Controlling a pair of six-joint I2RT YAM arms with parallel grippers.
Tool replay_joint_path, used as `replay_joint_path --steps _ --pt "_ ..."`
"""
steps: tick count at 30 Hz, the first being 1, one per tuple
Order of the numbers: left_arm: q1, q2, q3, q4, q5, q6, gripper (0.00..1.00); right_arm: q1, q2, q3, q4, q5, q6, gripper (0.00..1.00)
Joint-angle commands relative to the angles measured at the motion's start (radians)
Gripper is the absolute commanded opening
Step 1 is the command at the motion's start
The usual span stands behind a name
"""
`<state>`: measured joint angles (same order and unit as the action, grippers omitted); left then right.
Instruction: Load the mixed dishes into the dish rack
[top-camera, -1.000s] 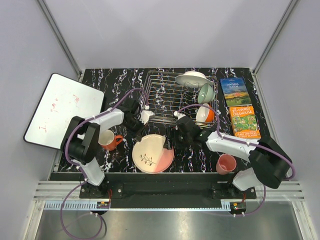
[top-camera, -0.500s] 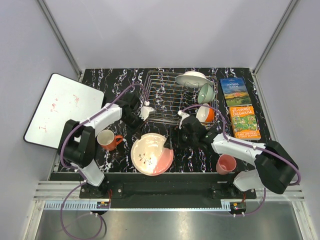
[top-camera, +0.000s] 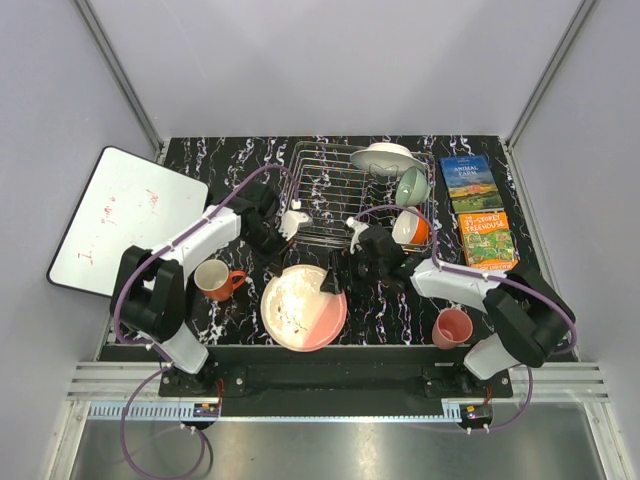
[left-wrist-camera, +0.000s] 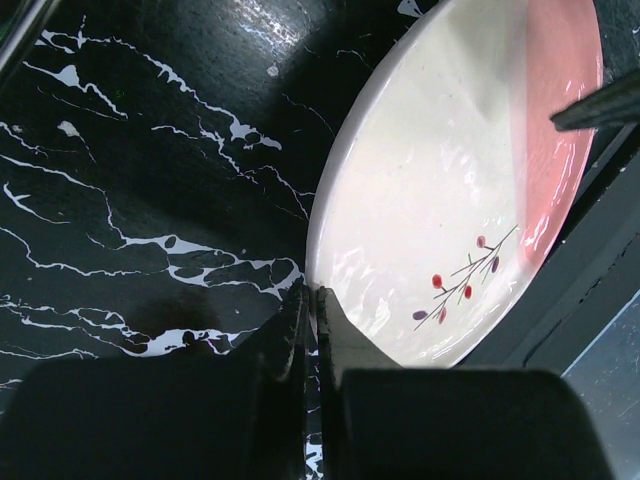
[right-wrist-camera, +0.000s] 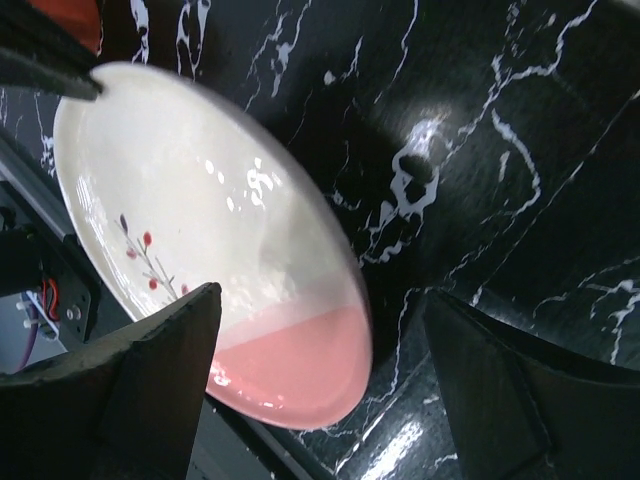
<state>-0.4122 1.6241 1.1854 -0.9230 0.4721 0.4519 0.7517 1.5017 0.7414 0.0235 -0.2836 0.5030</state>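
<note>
The pink-and-cream plate (top-camera: 303, 310) with the twig drawing is tilted, its far-left rim raised off the black marble table. My left gripper (top-camera: 280, 262) is shut on that rim, as the left wrist view (left-wrist-camera: 312, 300) shows, with the plate (left-wrist-camera: 450, 190) spreading beyond it. My right gripper (top-camera: 338, 275) is open, its jaws straddling the plate's pink right edge (right-wrist-camera: 300, 370) without touching it. The dish rack (top-camera: 330, 195) stands behind, holding the white plate (top-camera: 385, 157), the mint-green bowl (top-camera: 410, 186) and the orange bowl (top-camera: 412, 228).
The orange-red mug (top-camera: 215, 280) stands left of the plate, close under my left arm. The pink cup (top-camera: 452, 327) stands at the near right. Two books (top-camera: 478, 210) lie right of the rack. A white board (top-camera: 125, 215) lies at far left.
My left gripper has lifted the plate's far-left rim, so the plate went from flat to tilted. My right gripper shifted slightly left and away, staying open at the plate's right edge.
</note>
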Motion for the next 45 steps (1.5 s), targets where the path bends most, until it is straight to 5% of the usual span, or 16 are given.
replay_joint_path --steps 1,9,25,35,38,45 --pt "-0.008 -0.049 0.011 -0.022 0.057 0.041 0.00 -0.020 0.035 0.073 0.070 -0.031 -0.046 0.90" --pt "-0.007 -0.036 0.025 -0.020 0.069 0.037 0.00 -0.022 0.161 0.145 0.084 -0.202 -0.067 0.82" --pt "-0.030 -0.038 0.040 0.010 0.085 0.008 0.00 -0.022 0.146 0.115 0.087 -0.460 -0.077 0.61" --pt "-0.037 -0.036 0.042 0.021 0.085 -0.007 0.00 -0.022 0.164 0.124 0.092 -0.499 -0.072 0.26" --pt "-0.037 -0.038 0.045 0.021 0.086 -0.010 0.00 -0.022 0.181 0.134 0.075 -0.500 -0.072 0.00" --pt "-0.034 -0.035 0.074 0.021 0.008 -0.018 0.04 -0.022 0.152 0.113 0.096 -0.499 -0.069 0.00"
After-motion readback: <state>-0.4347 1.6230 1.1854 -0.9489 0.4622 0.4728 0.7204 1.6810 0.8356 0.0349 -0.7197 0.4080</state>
